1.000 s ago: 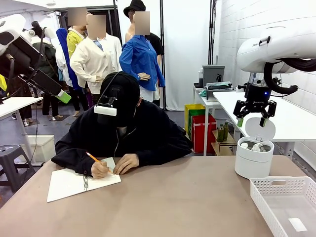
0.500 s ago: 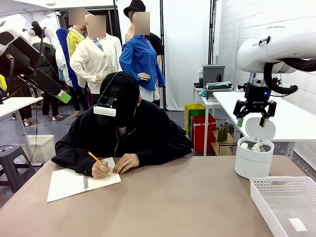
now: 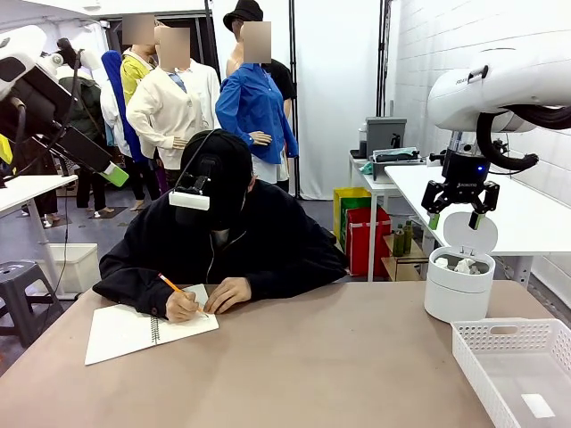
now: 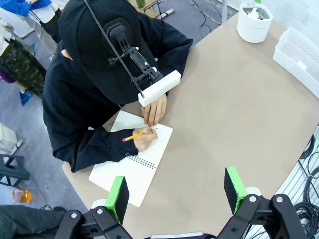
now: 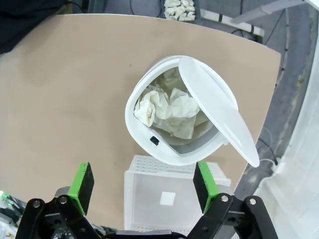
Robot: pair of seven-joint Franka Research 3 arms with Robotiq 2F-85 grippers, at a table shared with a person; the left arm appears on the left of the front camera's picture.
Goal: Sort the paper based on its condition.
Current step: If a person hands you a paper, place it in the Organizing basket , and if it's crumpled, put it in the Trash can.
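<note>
Here the crumpled paper lies inside the white bin, its lid tipped up, likely because wrinkled sheets belong there. Directly above the bin the right gripper hangs pointing down, jaws wide and empty. Beside the bin, one smooth sheet rests in the white tray. The left gripper, jaws wide too, hovers far from the bin, above the counter.

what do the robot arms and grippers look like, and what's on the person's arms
The right arm is glossy white with a black cable looping by its wrist. Its right gripper is black with two fingers tipped in green pads and a small blue light on the body. The left gripper has the same black fingers with green pads. The person's sleeves are black and long.
</note>
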